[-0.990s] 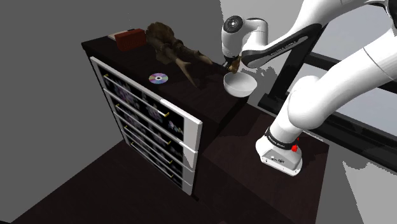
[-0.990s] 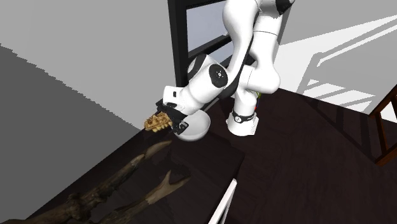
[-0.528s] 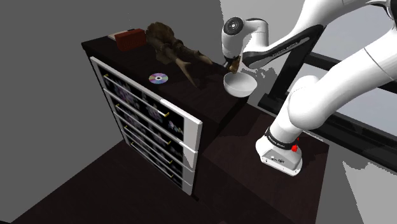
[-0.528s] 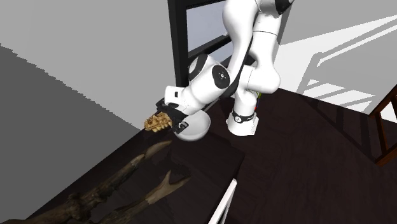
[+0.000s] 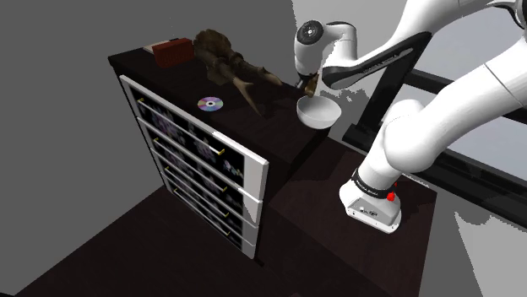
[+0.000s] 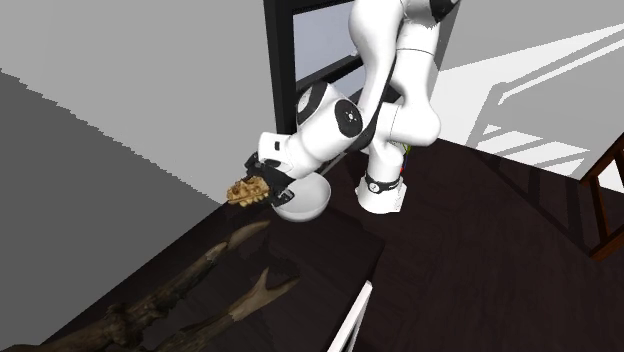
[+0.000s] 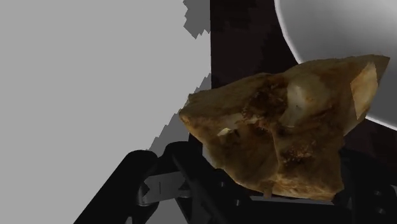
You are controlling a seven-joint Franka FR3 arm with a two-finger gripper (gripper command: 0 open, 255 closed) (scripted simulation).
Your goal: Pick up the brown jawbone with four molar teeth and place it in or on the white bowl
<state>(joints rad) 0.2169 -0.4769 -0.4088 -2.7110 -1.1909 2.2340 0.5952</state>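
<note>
Shoulder view, from the left: a red box (image 5: 171,52) at the back corner of the dark top (image 5: 169,81). Next to it, brown antlers (image 5: 232,67) lying flat, tips pointing toward the bowl. Nearer the front edge, a shiny disc (image 5: 209,104). Under the top, drawers (image 5: 198,160) with white frames. Further right, the gripper (image 5: 309,83) pointing down, pinched tight on the jawbone (image 5: 312,85). Held up in the air, just over the far rim of the white bowl (image 5: 319,116), not inside it. Bowl upright near the right end of the top. Last, the big white arm (image 5: 422,135).

Second exterior view, from the left: antlers low in the corner, then the brown jawbone with bumpy teeth, clamped in black fingers (image 6: 272,180), up off the top and just beside the bowl.

Wrist view: jawbone big and close, gripped at the bottom, with part of the bowl showing past it.
</note>
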